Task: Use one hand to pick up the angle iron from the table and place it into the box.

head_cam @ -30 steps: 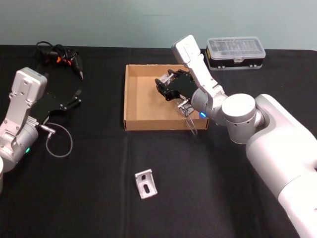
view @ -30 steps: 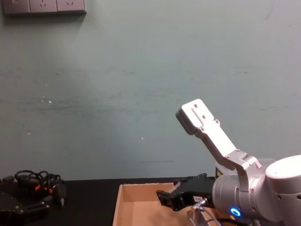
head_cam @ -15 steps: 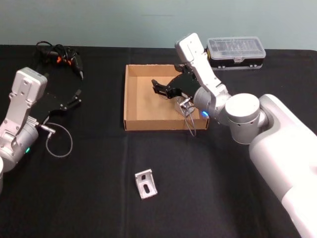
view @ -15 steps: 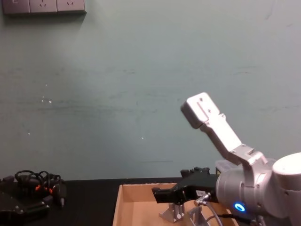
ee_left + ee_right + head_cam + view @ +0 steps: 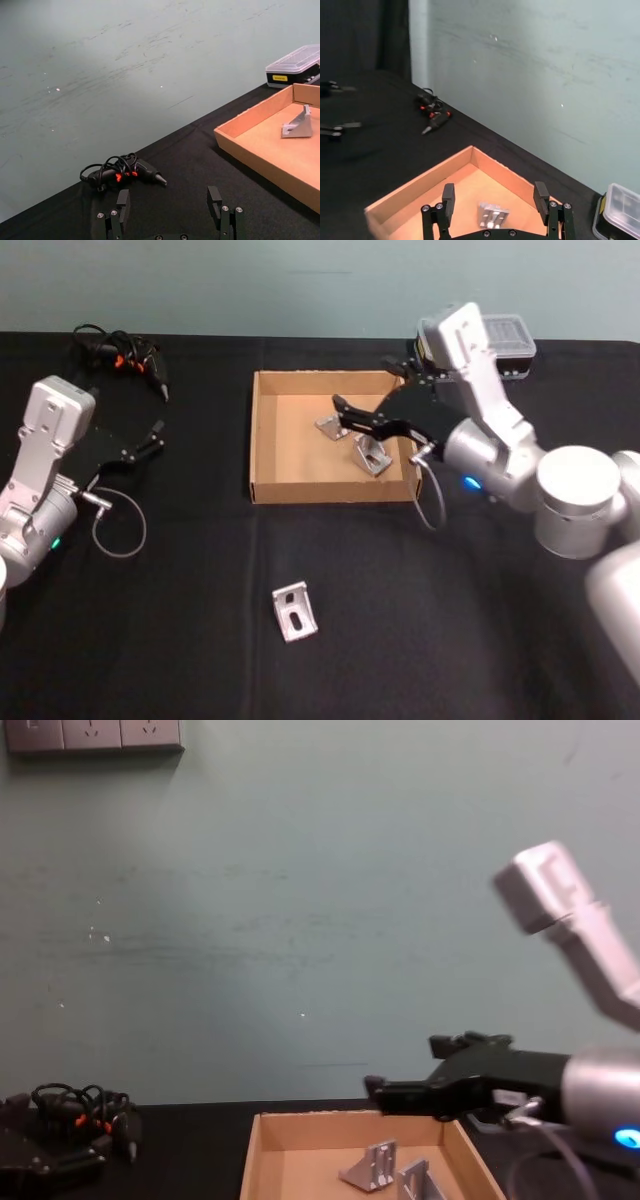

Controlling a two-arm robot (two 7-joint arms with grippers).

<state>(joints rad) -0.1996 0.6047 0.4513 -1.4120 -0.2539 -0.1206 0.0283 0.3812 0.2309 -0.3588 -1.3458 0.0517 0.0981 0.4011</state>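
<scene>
On the near side of the box [image 5: 330, 488], well apart from it, the angle iron [image 5: 295, 611] lies on the black table [image 5: 450, 640], in the same spot as half a second ago. Inside the box, a second angle iron [image 5: 372, 455] stands toward the near right corner and a third angle iron [image 5: 332, 427] sits just beyond it, to its left. Half a second ago the right end effector [image 5: 361, 382] was low inside the box, close around the third angle iron. Now it has risen and drawn back toward the box's far right corner, so both pieces show uncovered. It hangs above the box with its fingers [image 5: 448, 194] spread wide and nothing between them. Its silver forearm has swung out past the box's right wall and slopes up and away, crossing in front of the black case [image 5: 512, 340] that sits beyond the far right corner. Well to the left of the box, the left end effector [image 5: 148, 438] rests parked as before, its fingers [image 5: 123, 200] spread wide and empty. Beyond it, far left of the box, lies a black corded tool [image 5: 120, 350].
</scene>
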